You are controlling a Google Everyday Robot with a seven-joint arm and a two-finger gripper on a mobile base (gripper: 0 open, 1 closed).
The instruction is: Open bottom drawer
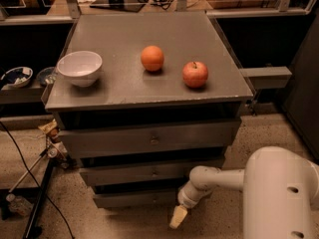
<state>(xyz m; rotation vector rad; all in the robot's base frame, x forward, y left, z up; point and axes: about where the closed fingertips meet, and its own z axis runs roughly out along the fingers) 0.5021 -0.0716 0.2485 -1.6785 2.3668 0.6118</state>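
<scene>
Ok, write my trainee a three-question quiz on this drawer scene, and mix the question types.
1. True or false: the gripper hangs low, by the right end of the bottom drawer.
2. What sits between the white bowl and the apple? A) orange B) mug C) banana
3. Fill in: the cabinet shows ___ drawer fronts.
Key: 1 true; 2 A; 3 three.

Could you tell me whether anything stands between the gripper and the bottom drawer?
Nothing visible does. The gripper hangs low, just in front of the right end of the bottom drawer. Only bare floor lies before the drawer front.
</scene>
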